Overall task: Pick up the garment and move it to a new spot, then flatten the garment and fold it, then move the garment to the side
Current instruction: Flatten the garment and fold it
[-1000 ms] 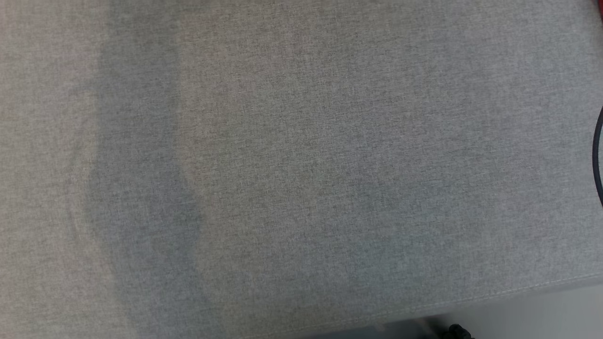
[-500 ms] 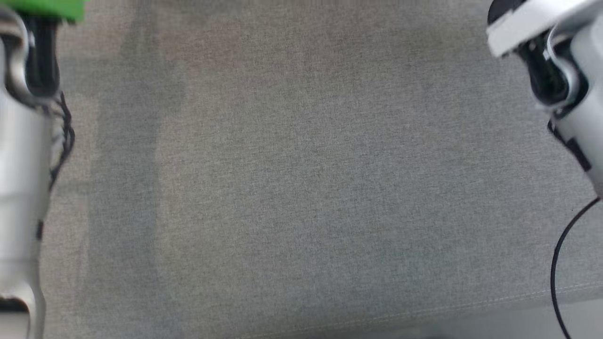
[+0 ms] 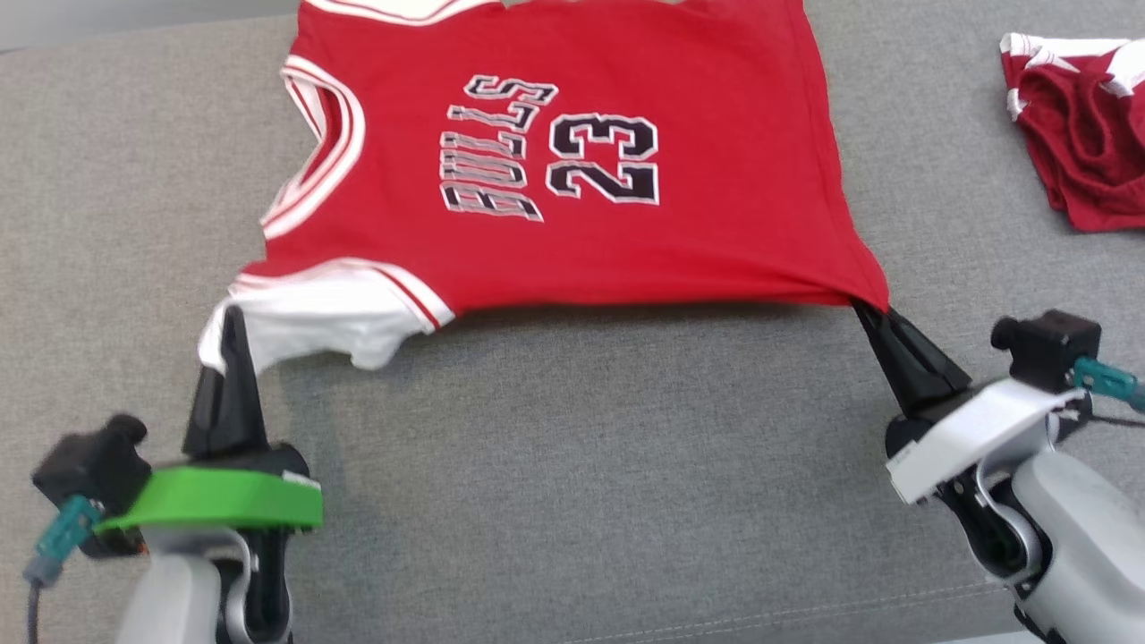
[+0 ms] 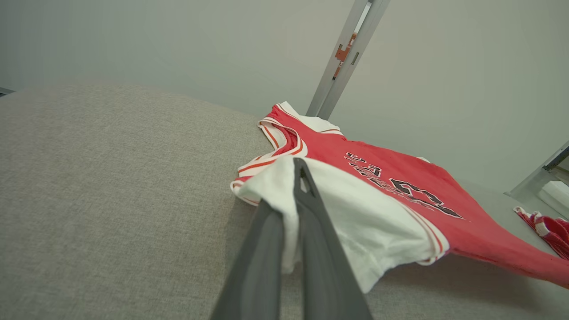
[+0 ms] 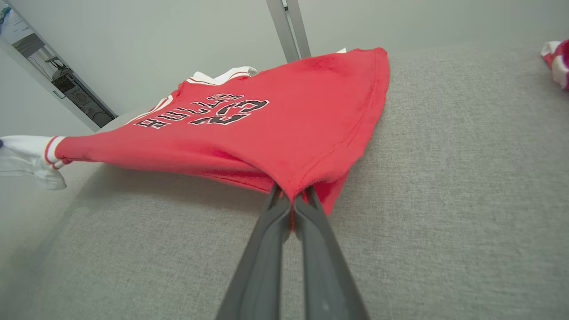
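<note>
Red jersey (image 3: 572, 179) stretched between two pinching grippers on grey upholstery (image 3: 572, 465).
The left gripper (image 3: 234, 315) is clamped on the white sleeve at the near left corner, and the right gripper (image 3: 864, 309) is clenched on the red hem corner at the near right. The near edge hangs lifted, with shadow beneath it, while the far part lies on the surface. A second red-and-white garment (image 3: 1082, 143) sits crumpled well apart, far right.

light: bright, soft, even | shadow: faint dark strip under the red shirt (image 3: 581, 179), near side | blur: left fingers (image 4: 320, 249) a bit fuzzy | edges: bent in wrist views
</note>
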Motion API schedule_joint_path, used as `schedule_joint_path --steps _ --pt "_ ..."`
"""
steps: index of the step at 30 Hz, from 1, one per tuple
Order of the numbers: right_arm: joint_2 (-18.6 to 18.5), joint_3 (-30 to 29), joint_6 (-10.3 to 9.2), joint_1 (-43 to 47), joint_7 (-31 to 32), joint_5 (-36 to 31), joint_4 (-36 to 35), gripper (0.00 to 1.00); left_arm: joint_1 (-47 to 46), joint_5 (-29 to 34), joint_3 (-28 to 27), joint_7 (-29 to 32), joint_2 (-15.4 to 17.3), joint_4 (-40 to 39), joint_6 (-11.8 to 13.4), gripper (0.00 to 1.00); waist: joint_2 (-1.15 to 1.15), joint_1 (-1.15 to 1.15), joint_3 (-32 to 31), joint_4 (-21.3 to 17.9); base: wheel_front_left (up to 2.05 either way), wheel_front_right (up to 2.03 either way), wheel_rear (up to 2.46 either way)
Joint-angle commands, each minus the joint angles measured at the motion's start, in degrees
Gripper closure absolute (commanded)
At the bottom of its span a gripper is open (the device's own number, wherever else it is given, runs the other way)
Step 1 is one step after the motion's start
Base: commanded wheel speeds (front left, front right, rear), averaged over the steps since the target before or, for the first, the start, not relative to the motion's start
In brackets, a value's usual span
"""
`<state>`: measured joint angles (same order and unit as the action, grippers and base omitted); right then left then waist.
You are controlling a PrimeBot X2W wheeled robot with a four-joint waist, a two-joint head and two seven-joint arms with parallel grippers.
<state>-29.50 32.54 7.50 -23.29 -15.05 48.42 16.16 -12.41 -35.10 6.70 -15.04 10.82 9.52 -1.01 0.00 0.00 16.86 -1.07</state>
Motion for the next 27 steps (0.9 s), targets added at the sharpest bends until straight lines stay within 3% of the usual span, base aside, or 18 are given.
schedule_joint_path --steps 1,8,14,27 --pt "-0.2 -1.37 -0.02 2.51 -0.15 -0.16 -0.18 1.0 2.65 0.62 -0.49 -0.14 -0.58 -0.67 0.15 1.0 0.0 0.0 -3.2 0.99 0.0 0.0 0.0" --pt "0.45 -5.85 -0.02 16.7 -0.15 -4.43 -1.99 1.0 15.6 2.75 0.2 -0.15 -4.07 -2.85 0.22 1.0 0.0 0.0 -7.21 1.73 0.0 0.0 0.0" --pt "1.15 -9.08 -0.02 23.95 1.55 -4.88 -2.79 1.0 19.58 3.56 2.21 0.09 -4.49 -3.3 -0.77 1.0 0.0 0.0 -8.1 1.91 0.0 0.0 0.0" --pt "4.26 -10.82 -0.01 22.13 5.91 -6.8 -4.41 1.0 12.66 5.91 5.13 2.32 -1.61 -1.43 -2.68 1.0 0.0 0.0 -7.67 0.14 0.0 0.0 0.0"
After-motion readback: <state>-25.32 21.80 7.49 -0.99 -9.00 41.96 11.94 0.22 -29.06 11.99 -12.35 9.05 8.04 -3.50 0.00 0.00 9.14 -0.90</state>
